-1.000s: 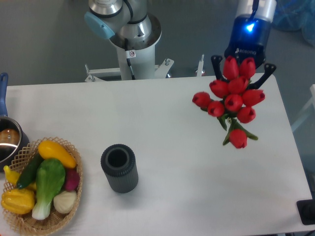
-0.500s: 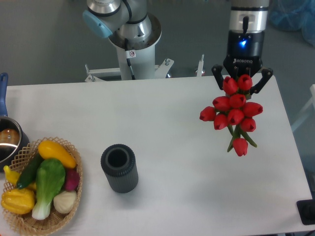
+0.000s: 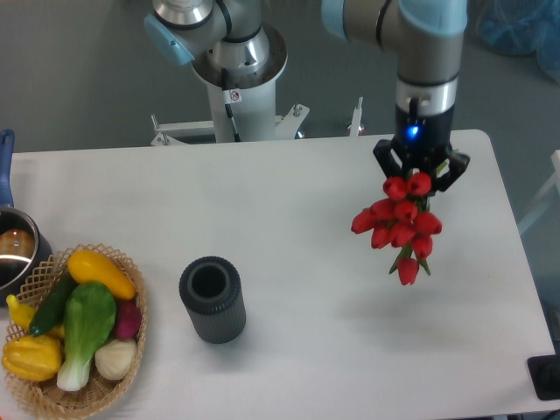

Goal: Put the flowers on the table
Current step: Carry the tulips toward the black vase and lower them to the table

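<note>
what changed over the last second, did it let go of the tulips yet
No. The tool remains shut on the flowers. Arm and bunch have moved toward the viewer and slightly left over the table, and the bunch looks smaller, so probably lower. The vase, wicker basket and pot stayed put.

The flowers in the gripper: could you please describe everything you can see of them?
The flowers are a tight bunch of red tulips with short bits of green stem and leaf showing near the lowest bloom. They hang below the gripper, whose dark fingers close around the bunch's top. They sit over the right part of the white table; whether they touch it cannot be told.
</note>
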{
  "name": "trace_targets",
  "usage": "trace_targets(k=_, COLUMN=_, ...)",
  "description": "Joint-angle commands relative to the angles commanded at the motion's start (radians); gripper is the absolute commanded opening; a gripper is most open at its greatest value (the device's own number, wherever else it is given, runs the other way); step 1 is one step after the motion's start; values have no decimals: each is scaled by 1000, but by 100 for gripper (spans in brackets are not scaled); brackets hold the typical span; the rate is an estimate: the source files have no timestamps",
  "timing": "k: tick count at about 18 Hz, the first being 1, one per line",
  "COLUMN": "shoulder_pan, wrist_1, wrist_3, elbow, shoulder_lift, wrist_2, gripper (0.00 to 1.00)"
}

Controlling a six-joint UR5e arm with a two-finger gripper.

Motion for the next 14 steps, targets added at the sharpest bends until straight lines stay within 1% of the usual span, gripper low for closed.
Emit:
trace_targets(k=3, shoulder_pan=-40, wrist_1=3, wrist_3=-3, elbow=-9, shoulder_lift=-23, wrist_2=20, gripper=34)
trace_targets(k=6, shoulder_pan=-81, wrist_1=3, wrist_3=-9, elbow=-9, shoulder_lift=-35, wrist_2=15, gripper=34)
trace_targets(k=9, shoulder_pan=-107, wrist_1=0, wrist_3=-14, elbow=-17, shoulder_lift=-54, wrist_2=17, gripper=34)
trace_targets(k=11, shoulder_pan=-117, wrist_1=6, wrist_3=-12, elbow=-35, shoulder_lift=-72, wrist_2=12, gripper=34)
trace_targets(k=14, shoulder_pan=-117, wrist_1=5, wrist_3=-12, elbow=-38, shoulder_lift=-97, wrist_2=11, gripper=34)
